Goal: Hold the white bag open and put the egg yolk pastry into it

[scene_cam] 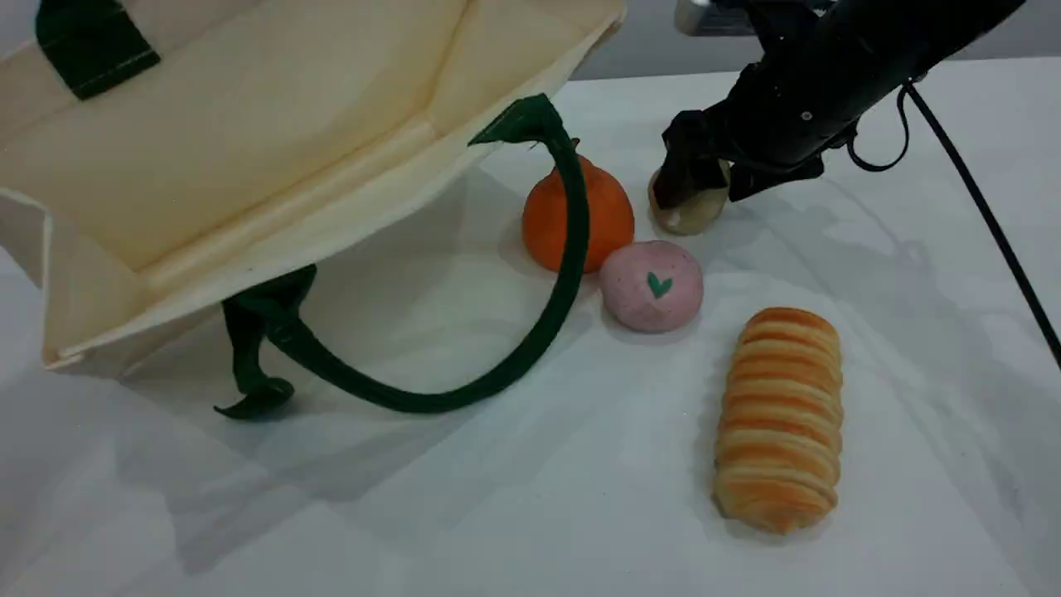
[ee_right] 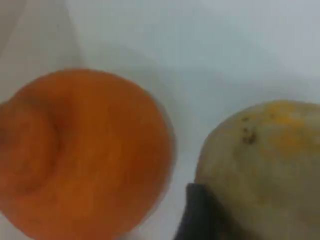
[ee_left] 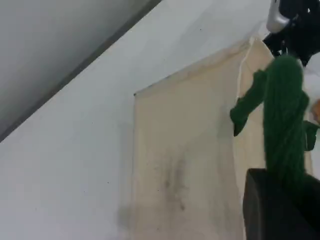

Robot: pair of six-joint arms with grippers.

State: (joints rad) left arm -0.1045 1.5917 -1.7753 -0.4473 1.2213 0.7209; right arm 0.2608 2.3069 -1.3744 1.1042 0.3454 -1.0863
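The white bag (scene_cam: 249, 124) is raised at the upper left, its open mouth tilted toward the table. One green handle (scene_cam: 572, 249) droops down onto the cloth. In the left wrist view the other green handle (ee_left: 282, 115) rises out of my left gripper (ee_left: 280, 205), which is shut on it above the bag's cream cloth (ee_left: 185, 160). The egg yolk pastry (scene_cam: 692, 211) sits at table level at the back, to the right of the orange. My right gripper (scene_cam: 704, 186) is closed around it. Its dark fingertip (ee_right: 197, 215) presses against the pastry (ee_right: 265, 160).
An orange fruit (scene_cam: 609, 211) stands just left of the pastry and fills the left of the right wrist view (ee_right: 80, 155). A pink ball with a green heart (scene_cam: 651, 286) lies in front of it. A striped golden bread roll (scene_cam: 779, 419) lies nearer, at the right.
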